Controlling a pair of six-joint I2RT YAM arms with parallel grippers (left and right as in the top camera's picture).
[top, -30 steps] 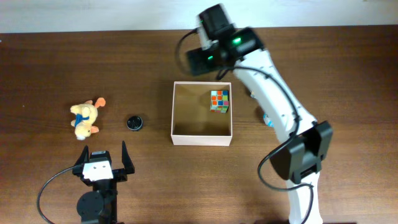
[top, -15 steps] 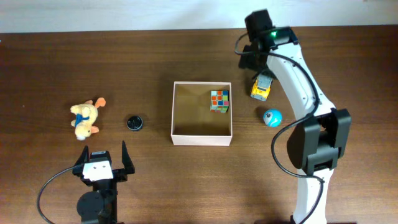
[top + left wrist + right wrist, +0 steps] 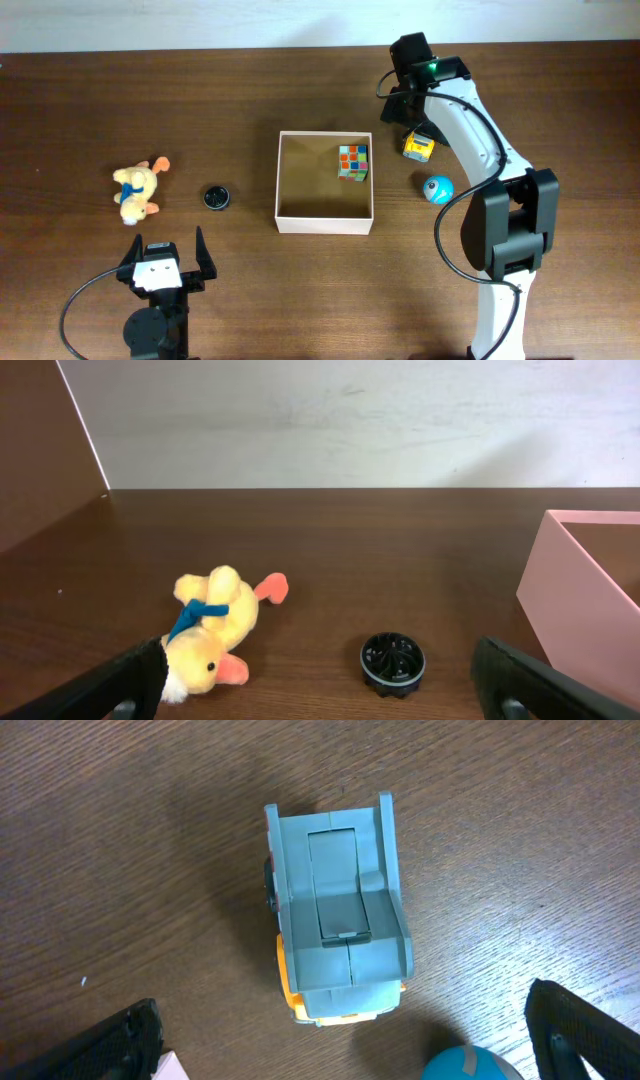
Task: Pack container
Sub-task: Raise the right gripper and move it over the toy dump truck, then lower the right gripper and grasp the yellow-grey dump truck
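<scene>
Brown wooden table (image 3: 200, 100) — the right gripper (image 3: 345, 1030), fingers spread and empty, hangs above the toy dump truck (image 3: 338, 910); its long axis crosses the finger line — the container (image 3: 325, 223) lies just left.

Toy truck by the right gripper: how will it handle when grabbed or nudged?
Truck looks like hard plastic: probably stiff and light. A wheel shows on its side, so a lengthwise nudge may roll it. The grey bed seems hinged and might flip if gripped there.

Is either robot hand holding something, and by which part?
Nothing is held: the right hand is open above the toy truck, the left hand open and empty.
</scene>
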